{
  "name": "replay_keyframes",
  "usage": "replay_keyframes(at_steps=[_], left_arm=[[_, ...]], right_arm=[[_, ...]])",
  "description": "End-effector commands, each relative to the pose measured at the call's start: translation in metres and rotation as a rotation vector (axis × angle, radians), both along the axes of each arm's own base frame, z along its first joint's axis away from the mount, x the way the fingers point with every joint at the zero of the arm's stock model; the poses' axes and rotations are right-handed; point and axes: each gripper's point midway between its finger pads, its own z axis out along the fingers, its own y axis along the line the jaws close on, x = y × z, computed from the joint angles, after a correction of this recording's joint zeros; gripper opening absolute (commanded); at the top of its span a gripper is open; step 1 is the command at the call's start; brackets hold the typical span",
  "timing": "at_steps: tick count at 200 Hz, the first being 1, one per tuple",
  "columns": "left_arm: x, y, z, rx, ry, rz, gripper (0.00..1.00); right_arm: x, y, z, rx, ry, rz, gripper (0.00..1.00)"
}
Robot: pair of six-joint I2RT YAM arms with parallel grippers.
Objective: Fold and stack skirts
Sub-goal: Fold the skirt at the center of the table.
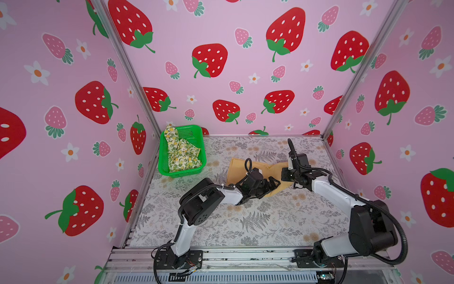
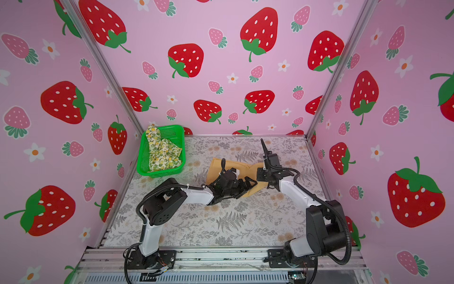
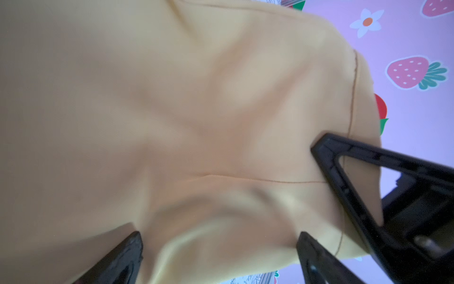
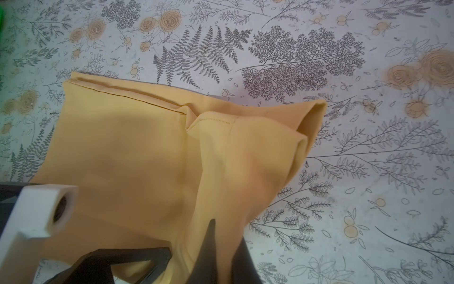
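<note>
Meanwhile, the plain mustard-yellow cloth skirt (image 1: 236, 167) lies rumpled mid-table, one fold lifted by the right gripper (image 4: 226, 236), pinched tight on it. The left gripper (image 1: 273, 184), jaws spread wide, reaches low over its near edge. The lemon-printed cream skirt (image 1: 183, 155) fills the green plastic mesh basket (image 1: 164, 157) in the far-left corner; bare floral tabletop (image 1: 245, 221) stretches nearer.

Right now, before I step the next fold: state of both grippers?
Left gripper: open over the plain mustard-yellow cloth skirt, holding nothing.
Right gripper: shut on that skirt, a pinch of cloth lifted.

Right hand (image 2: 261, 175) on mustard skirt (image 2: 215, 172)
</note>
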Motion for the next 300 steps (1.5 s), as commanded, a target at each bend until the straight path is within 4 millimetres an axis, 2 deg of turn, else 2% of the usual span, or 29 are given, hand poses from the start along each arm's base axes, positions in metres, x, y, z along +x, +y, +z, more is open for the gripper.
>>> replay_keyframes(at_steps=[1,32,68,104,132,170,229,268,300], left_arm=[[-0.009,-0.007,-0.005,-0.018,0.019,-0.015,0.99],[-0.008,-0.011,-0.003,-0.037,0.02,-0.019,0.99],[0.002,-0.001,0.022,-0.047,-0.021,-0.008,0.99],[0.022,0.036,0.05,-0.034,-0.068,0.041,0.99],[0.033,0.076,0.058,0.018,-0.09,0.092,0.99],[0.033,0.127,0.041,0.161,-0.089,0.138,0.99],[0.021,0.169,0.009,0.342,-0.088,0.185,0.99],[0.022,0.183,-0.008,0.412,-0.079,0.198,0.99],[0.024,0.183,-0.022,0.423,-0.056,0.193,0.99]], right_arm=[[0.005,0.012,0.006,0.079,0.006,0.013,0.05],[0.009,0.019,0.01,0.13,0.011,0.024,0.06],[0.017,0.012,0.019,0.134,-0.013,0.002,0.06],[0.023,0.001,0.022,0.082,-0.028,-0.021,0.06],[0.024,-0.003,0.022,0.061,-0.031,-0.027,0.06],[0.027,-0.008,0.027,0.023,-0.041,-0.033,0.07],[0.032,-0.009,0.036,-0.003,-0.044,-0.03,0.07],[0.031,-0.008,0.038,0.004,-0.045,-0.023,0.07],[0.028,0.01,0.037,0.088,-0.03,0.011,0.08]])
